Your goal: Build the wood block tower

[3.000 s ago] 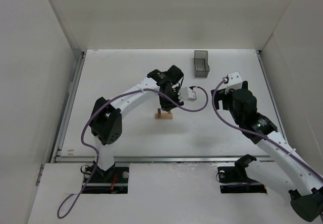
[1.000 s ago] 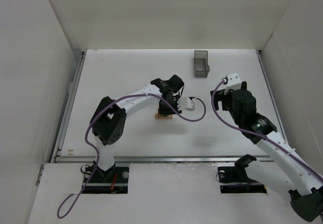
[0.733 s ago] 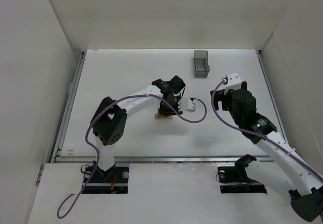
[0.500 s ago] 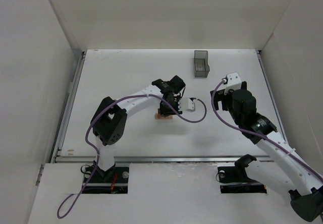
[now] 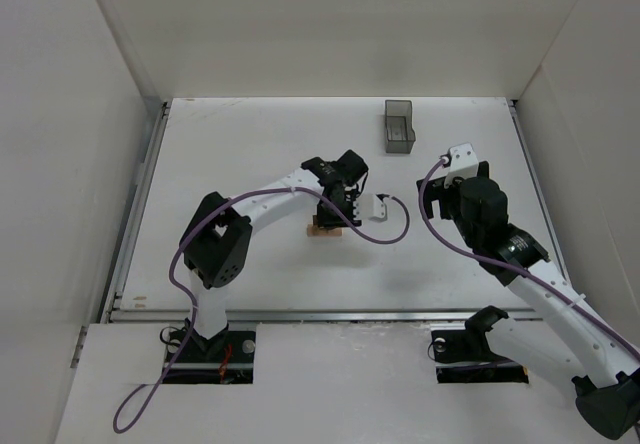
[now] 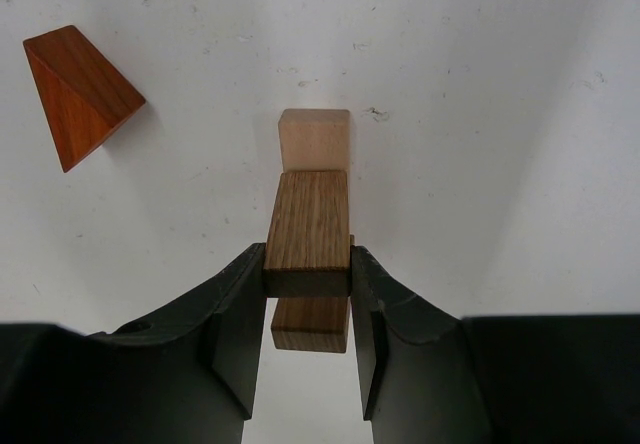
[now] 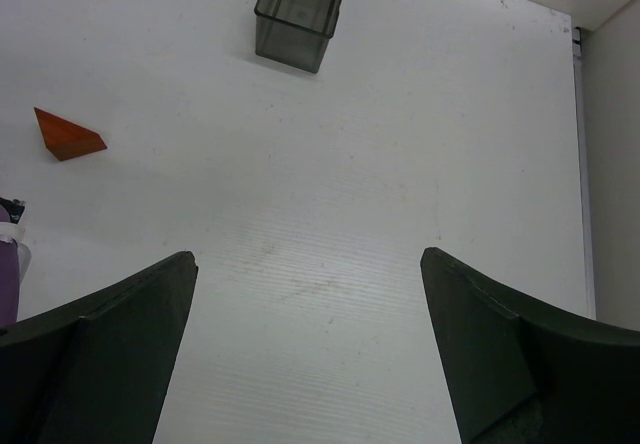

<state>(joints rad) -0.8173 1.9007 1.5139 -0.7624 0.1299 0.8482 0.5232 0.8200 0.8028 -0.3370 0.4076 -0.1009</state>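
My left gripper (image 6: 308,254) is shut on a brown wood block (image 6: 308,226), its two fingers pressed on the block's long sides. Right under the held block lies a second brown block (image 6: 311,326). A pale tan block (image 6: 314,141) shows just beyond them; whether the held block touches either one I cannot tell. The orange triangular piece (image 6: 80,92) lies apart on the table, also in the right wrist view (image 7: 68,134). From above, the left gripper (image 5: 335,212) covers most of the blocks (image 5: 318,230). My right gripper (image 7: 308,264) hangs open and holds nothing.
A translucent dark grey bin (image 5: 399,126) (image 7: 303,3) stands at the back of the table (image 5: 250,144), ahead of the right gripper. White walls close in the left, back and right sides. A metal rail (image 5: 330,314) runs along the near edge.
Compared with three seconds ago, my left gripper has lowered over the blocks on the table. Over the last second nothing has visibly moved.
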